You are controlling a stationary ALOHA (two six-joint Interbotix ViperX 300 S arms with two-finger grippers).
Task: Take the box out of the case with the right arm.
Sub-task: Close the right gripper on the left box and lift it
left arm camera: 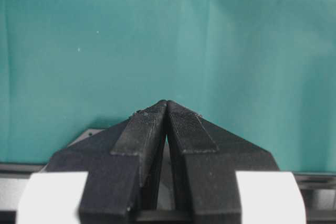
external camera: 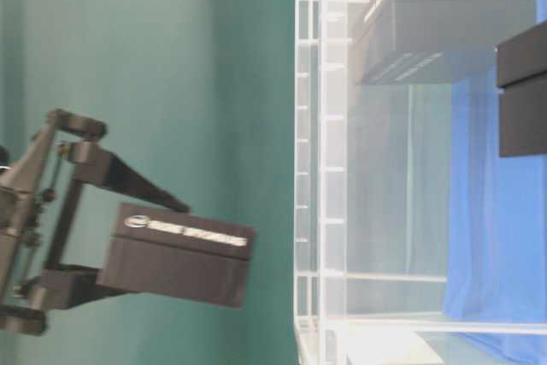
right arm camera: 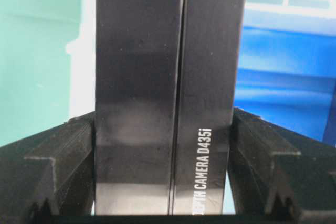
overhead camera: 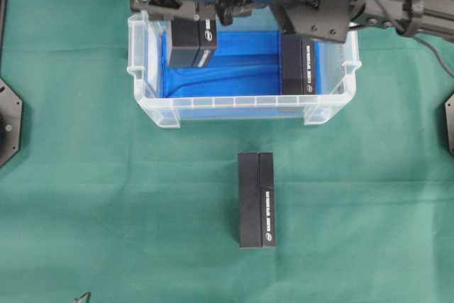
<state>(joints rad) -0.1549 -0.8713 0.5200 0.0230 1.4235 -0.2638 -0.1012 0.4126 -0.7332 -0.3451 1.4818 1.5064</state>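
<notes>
Now, in the overhead view, the right arm [overhead camera: 397,1] reaches across the top of the case [overhead camera: 241,103]. Its gripper [overhead camera: 193,25] holds a black box [overhead camera: 193,47] at about 10 o'clock in the case, up near the far wall. I think the lifting step is in hand: the box looks raised, but it hangs over the blue floor. Next it must go up over the rim and out to the green cloth [overhead camera: 85,175]. A second box [overhead camera: 296,65] sits inside at 2 o'clock. A third box [overhead camera: 256,199] lies on the cloth at 6 o'clock, outside the case, so the held box needs a free spot beside it.

In the table-level view, which is turned on its side, the held box [external camera: 178,254] is gripped between two black fingers [external camera: 128,179], apart from the clear case wall [external camera: 320,160].

In the left wrist view, the left gripper [left arm camera: 167,109] is pinched together with nothing in it, over bare cloth.

In the right wrist view, the box [right arm camera: 168,93] fills the middle, squeezed on both sides by the fingers [right arm camera: 63,156]. The case rim shows behind at 2 o'clock.
</notes>
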